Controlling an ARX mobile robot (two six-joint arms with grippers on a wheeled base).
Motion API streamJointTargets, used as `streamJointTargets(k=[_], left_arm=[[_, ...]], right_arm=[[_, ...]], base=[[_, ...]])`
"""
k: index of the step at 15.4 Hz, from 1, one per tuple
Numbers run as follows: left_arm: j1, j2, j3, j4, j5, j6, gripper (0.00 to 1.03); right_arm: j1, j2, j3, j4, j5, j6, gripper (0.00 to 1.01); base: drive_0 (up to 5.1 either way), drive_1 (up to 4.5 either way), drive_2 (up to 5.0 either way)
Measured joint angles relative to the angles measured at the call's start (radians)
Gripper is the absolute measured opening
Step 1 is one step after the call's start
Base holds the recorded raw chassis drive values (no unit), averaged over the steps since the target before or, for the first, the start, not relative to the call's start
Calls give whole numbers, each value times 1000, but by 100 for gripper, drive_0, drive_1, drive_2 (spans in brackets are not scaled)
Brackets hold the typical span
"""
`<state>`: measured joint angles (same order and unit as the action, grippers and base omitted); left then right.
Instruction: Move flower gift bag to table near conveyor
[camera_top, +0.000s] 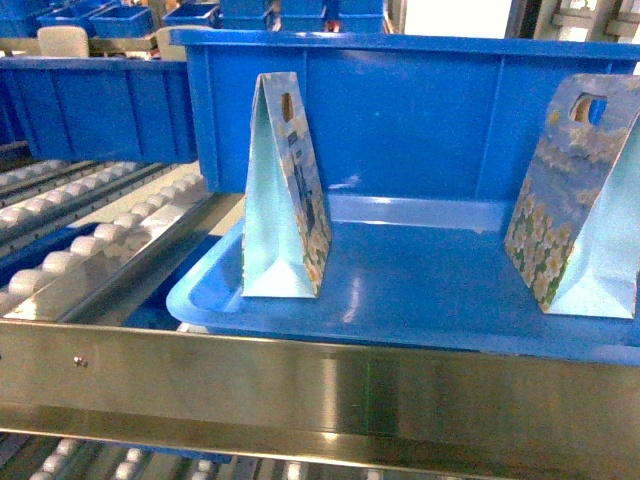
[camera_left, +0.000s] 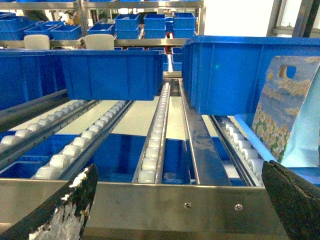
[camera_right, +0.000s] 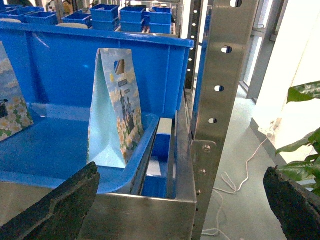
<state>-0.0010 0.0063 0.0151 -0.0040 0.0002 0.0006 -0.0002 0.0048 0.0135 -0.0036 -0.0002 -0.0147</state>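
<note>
A conveyor (camera_top: 90, 250) of white rollers between shiny steel rails is seen filling the scene, with rows of blue bins stacked on racks at the far side. A big blue bin (camera_top: 420, 110) is stood on the right lanes, and a smaller blue bin (camera_left: 107, 72) on the lanes to its left. Just in front of the big bin a shallow blue tray (camera_top: 400, 300) is laid, and two flower gift bags are stood upright in it, well apart. The left bag (camera_top: 285, 190) is turned edge-on, so that its pale blue folded side is shown with the flowered face to the right; the right bag (camera_top: 575, 210) is shown with its face of white daisies under a cloudy sky and a cut-out handle near the top. The near edge of the tray is crossed by a broad steel rail (camera_top: 320, 390), which lies between the grippers and the bags. A perforated steel post (camera_right: 220, 75) is stood to the right of the tray, with a green plant (camera_right: 305, 115) and a white cable (camera_right: 235, 180) on the floor beyond. The left gripper (camera_left: 180, 205) is held spread wide, its worn black fingers (camera_left: 65, 210) at the edges of its view; the right gripper (camera_right: 175, 205) is likewise spread, with nothing between its fingers (camera_right: 60, 205).
</note>
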Motion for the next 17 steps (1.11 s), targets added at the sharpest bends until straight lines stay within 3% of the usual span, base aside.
streamJointTargets(k=[12,13,15,17], left_arm=[[0,0,0,0,0,0,98],[37,3,0,12,50,-2,98],[100,117,0,162,119,-6,98],[85,381,4,433,156,-13,98]], right_arm=[[0,0,0,0,0,0,98],[27,3,0,-1,31,0,98],[52,138,0,167,38,-6,98],[51,389,18,398,31,-13,98]], base=[[0,0,0],[0,0,0],[0,0,0],[0,0,0]])
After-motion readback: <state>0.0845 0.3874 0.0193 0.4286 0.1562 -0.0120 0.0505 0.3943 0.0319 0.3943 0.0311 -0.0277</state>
